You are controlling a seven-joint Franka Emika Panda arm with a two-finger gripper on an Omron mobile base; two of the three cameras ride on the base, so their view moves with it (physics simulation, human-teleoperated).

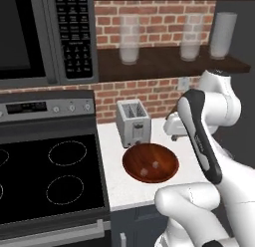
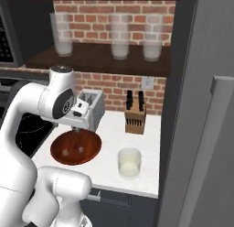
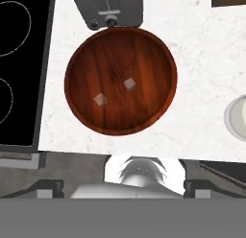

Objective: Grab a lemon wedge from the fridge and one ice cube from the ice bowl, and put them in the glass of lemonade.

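A: How far along are we?

B: Early, by my reading. The glass of lemonade [image 2: 129,163] stands on the white counter [image 2: 137,143] with only pale yellow lemonade showing in it and nothing yellow beside it, and the fridge [image 2: 201,130] at the right looks shut, its long handle [image 2: 205,143] facing us. So I judge the lemon wedge is not yet fetched.

A: And the ice?

B: Two cubes lie in the ice bowl [image 3: 77,95], apart from each other near its middle. One ice cube [image 3: 129,84] sits nearer the centre, the other cube [image 3: 100,100] a little to its left in the hand view. Neither is lifted.

A: Where is the hand?

B: The gripper [image 2: 77,131] hangs above the bowl, pointing down at it, well clear of the wood. Its fingers stand spread wide, with nothing between them. In the hand view the bowl sits almost straight ahead, the cubes close to the line of approach.

A: What else is near?

B: The toaster [image 1: 133,122] stands just behind the bowl, towards the brick wall, the stove [image 1: 50,176] to the left, the knife block [image 2: 135,116] further right. The glass lies right of the bowl, nearer the fridge.

A: So what's left?

B: Everything, I think: one cube, the wedge, both into the glass.
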